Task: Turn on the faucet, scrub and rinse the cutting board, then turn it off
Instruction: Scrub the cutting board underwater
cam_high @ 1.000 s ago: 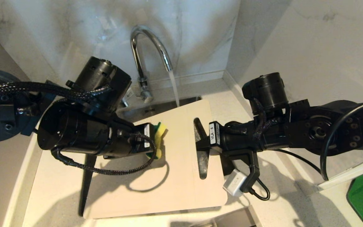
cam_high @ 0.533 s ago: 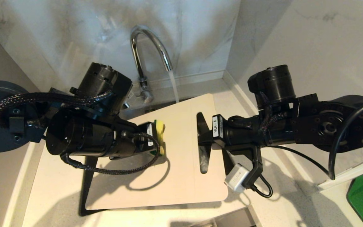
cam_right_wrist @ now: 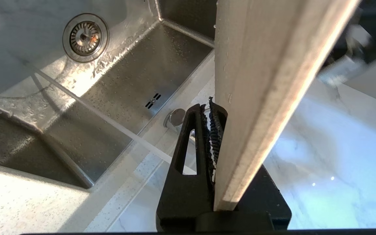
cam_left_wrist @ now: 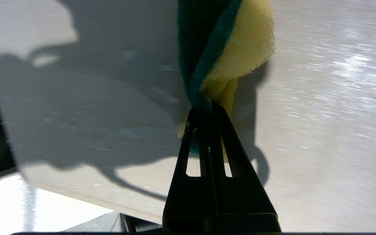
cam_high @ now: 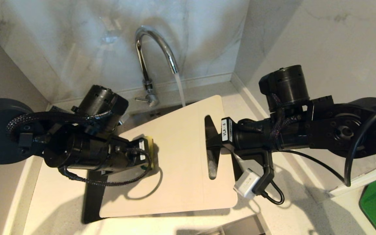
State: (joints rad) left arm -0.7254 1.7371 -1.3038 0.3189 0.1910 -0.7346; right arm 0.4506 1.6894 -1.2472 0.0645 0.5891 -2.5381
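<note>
Over sink: right gripper point(cam_high: 211, 138) clamps cutting board point(cam_high: 181, 156); left gripper point(cam_high: 149, 150) pinches sponge point(cam_high: 150, 148) against it.

Only one piece of writing can be read: a small white label point(cam_high: 226, 130) on the right arm's wrist housing, just beside the handle slot of the cutting board point(cam_high: 178, 156). Its black letters run sideways along the strip and read "VLA", followed by a mark too small to make out and then what looks like the digit "6". A second white label point(cam_high: 141, 153) sits on the left arm's wrist, over the opposite side of the cutting board from the slot, but its print is too small to read.
</note>
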